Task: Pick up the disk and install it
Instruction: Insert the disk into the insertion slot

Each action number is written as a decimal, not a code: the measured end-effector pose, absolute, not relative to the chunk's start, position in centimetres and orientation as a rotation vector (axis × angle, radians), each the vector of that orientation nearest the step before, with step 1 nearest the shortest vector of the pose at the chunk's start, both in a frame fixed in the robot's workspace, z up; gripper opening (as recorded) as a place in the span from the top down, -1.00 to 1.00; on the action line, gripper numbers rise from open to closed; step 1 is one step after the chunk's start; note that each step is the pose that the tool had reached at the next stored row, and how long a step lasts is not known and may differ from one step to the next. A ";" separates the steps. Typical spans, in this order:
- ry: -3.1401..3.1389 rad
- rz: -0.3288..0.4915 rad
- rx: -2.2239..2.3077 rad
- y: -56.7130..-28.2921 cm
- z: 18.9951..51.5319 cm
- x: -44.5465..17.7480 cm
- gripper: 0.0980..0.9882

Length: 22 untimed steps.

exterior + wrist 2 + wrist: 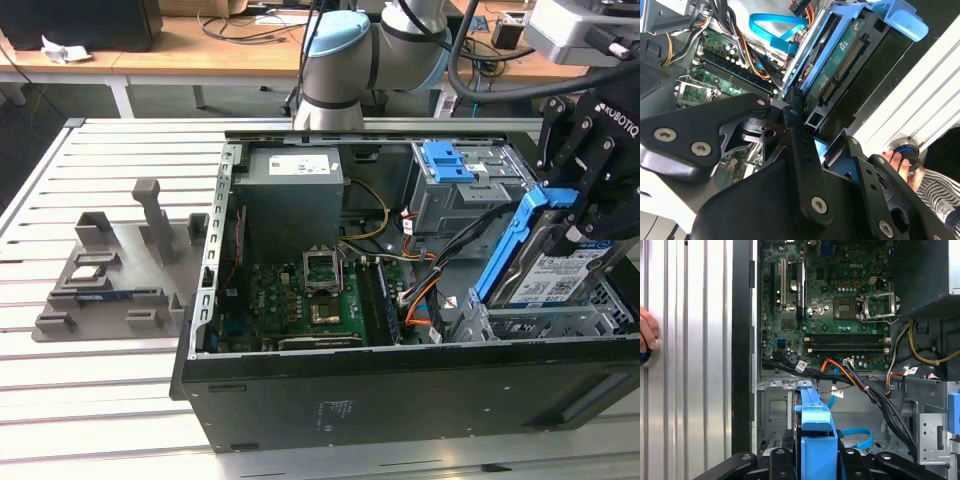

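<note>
Gripping tilted disk (560, 275) in jaws above drive cage (520, 322) edge

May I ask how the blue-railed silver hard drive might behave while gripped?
The silver metal hard drive with blue plastic rails is probably rigid: metal body. Held tilted by the end effector, its smooth rails might slip.

My gripper (575, 222) runs off the exterior view's right edge, so I see my clasp on the disk (560, 272) only in part. The disk's lower end is sunk behind the drive cage (520, 322). In the first wrist view, a person's hand (646, 335) is cut by the picture's edge.
</note>
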<state>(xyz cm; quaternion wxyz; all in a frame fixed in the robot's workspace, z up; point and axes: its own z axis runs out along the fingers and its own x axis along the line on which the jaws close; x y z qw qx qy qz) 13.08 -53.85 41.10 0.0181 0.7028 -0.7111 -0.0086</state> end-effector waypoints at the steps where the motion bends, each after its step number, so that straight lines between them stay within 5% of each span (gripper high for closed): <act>1: -2.208 -0.027 2.183 -53.9 40.9 13.1 0.40; 18: -2.208 -0.026 2.183 -53.9 40.5 13.1 0.23; 20: -2.208 -0.026 2.183 -53.9 40.5 13.1 0.27; 22: -2.208 -0.026 2.183 -53.9 40.5 13.1 0.55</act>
